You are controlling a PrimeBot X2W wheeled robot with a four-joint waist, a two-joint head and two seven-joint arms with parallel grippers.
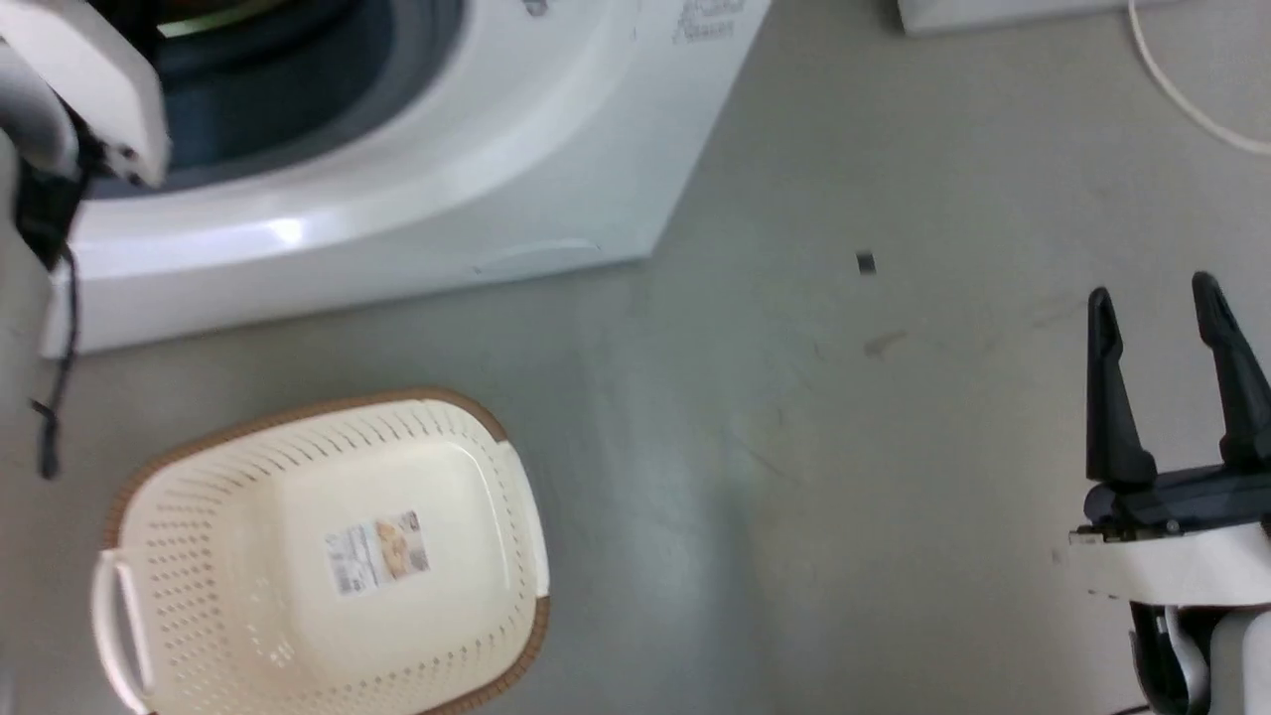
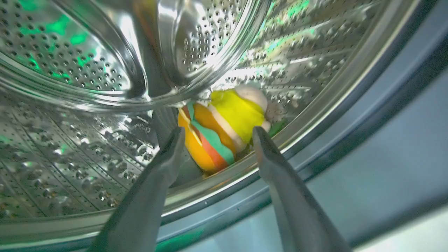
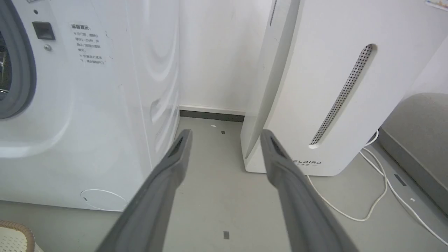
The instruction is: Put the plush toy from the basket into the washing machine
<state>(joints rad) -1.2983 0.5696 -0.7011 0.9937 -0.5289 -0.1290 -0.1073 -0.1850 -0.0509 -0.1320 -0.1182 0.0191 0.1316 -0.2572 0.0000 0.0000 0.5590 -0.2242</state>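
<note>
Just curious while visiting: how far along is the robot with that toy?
Nearly done. The basket holds only its sticker; the plush toy lies in the steel drum of the washing machine. The left gripper, open, is at the toy; only drawing it out seems left. The right gripper hangs open.

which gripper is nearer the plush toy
Left. The left gripper reaches into the washing machine, jaws open right before the plush toy; the right gripper hangs outside, over the floor.
</note>
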